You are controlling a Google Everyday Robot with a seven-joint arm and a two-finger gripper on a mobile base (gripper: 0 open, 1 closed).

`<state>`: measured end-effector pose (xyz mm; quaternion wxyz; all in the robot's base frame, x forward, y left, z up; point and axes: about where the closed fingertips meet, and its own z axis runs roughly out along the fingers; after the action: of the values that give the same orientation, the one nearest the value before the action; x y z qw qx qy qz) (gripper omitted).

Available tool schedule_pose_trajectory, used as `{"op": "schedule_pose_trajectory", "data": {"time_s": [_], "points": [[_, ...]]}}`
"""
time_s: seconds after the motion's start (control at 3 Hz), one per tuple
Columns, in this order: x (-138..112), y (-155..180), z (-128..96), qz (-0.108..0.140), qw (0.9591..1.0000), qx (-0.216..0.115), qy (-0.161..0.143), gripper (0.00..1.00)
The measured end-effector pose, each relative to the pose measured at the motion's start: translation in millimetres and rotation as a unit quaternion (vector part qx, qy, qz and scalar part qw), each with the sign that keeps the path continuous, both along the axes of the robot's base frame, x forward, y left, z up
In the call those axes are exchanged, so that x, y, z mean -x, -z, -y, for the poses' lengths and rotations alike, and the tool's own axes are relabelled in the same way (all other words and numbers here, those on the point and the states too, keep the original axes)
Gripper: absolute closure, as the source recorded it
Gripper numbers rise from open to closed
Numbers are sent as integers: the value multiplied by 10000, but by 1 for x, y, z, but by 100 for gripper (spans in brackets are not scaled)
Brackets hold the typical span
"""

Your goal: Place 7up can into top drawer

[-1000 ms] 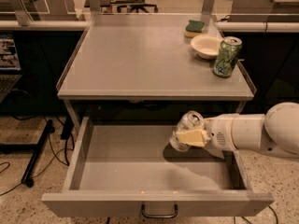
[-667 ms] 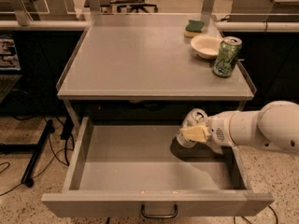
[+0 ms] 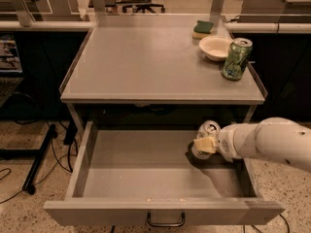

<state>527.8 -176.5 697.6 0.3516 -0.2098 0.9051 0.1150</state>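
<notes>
The top drawer (image 3: 97, 178) is pulled fully open below the grey table, with a small dark handle (image 3: 165, 221) on its front panel. The 7up can (image 3: 205, 135), silver with a silver top, stands slightly tilted inside the drawer near its right rear, at or just above the floor. My gripper (image 3: 204, 144) comes in from the right on a white arm and is shut on the can, with its pale fingers (image 3: 206, 145) across the can's side.
On the table's right side stand a green can (image 3: 236, 58), a white bowl (image 3: 215, 47) and a green-and-yellow sponge (image 3: 203, 28). The drawer's side walls (image 3: 79, 161) flank the can. Cables and a dark stand leg (image 3: 39, 159) lie on the floor at left.
My gripper has carried the can a little to the right and back inside the drawer; it stays shut on the can.
</notes>
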Motion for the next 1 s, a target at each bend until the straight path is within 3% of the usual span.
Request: {"op": "schedule_pose_trajectory", "data": {"time_s": [0.33, 0.67, 1.0], "points": [[6, 23, 3, 11, 9997, -157, 204, 100], [5, 23, 5, 49, 9996, -167, 237, 100], [5, 23, 5, 49, 9996, -167, 237, 92]]}}
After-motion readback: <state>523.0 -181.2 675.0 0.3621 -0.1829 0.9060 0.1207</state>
